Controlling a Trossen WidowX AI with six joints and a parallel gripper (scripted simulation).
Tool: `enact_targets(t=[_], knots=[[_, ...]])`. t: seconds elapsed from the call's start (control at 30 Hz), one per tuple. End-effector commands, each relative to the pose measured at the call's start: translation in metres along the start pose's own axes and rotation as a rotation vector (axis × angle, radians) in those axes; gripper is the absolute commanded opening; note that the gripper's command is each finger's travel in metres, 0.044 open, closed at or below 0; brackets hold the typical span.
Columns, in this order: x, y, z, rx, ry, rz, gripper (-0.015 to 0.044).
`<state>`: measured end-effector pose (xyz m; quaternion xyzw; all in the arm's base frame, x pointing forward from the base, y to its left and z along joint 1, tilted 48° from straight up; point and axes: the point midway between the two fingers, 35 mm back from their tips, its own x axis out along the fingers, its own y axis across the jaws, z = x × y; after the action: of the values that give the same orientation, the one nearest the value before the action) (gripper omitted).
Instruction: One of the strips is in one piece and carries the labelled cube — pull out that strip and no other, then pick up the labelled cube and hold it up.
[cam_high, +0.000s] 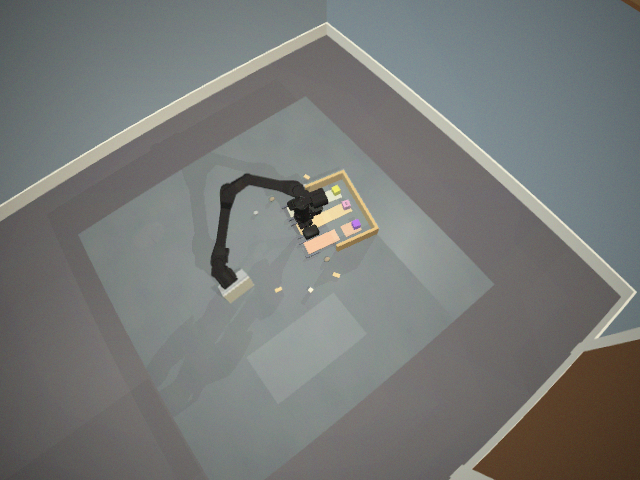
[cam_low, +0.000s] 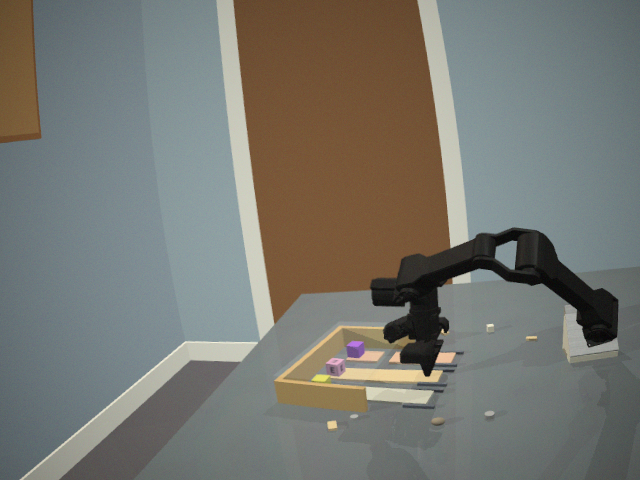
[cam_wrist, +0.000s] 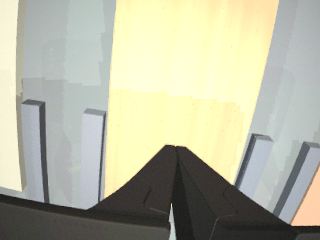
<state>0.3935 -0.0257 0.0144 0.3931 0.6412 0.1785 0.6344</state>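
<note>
A three-sided wooden tray (cam_high: 365, 207) (cam_low: 320, 395) holds three strips. The middle tan strip (cam_high: 330, 214) (cam_low: 382, 374) (cam_wrist: 194, 60) is in one piece and carries a pink labelled cube (cam_high: 346, 204) (cam_low: 335, 366) at its far end. A salmon strip is split into a near piece (cam_high: 321, 241) (cam_low: 446, 357) and a far piece (cam_low: 370, 355) under a purple cube (cam_high: 356, 223) (cam_low: 355, 348). A cream strip (cam_low: 398, 395) runs toward a yellow cube (cam_high: 336, 189) (cam_low: 321, 378). My gripper (cam_low: 428, 373) (cam_wrist: 174, 155) is shut, its tip down on the tan strip's near end.
Thin dark rails (cam_wrist: 94, 154) (cam_low: 431, 384) lie beside the strips' near ends. Small pebbles (cam_low: 437, 421) (cam_low: 489, 413) and little blocks (cam_low: 331, 424) (cam_low: 489, 327) are scattered on the grey table. The arm's base (cam_high: 235, 286) (cam_low: 589, 348) stands at the near side.
</note>
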Motion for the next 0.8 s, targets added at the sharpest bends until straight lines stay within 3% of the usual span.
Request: enact_targets(t=[0.0,0.77], knots=[[0.001,0.000,0.001,0.002,-0.002,0.003,0.0000],[0.003,0.000,-0.018,0.003,-0.001,0.003,0.0000]])
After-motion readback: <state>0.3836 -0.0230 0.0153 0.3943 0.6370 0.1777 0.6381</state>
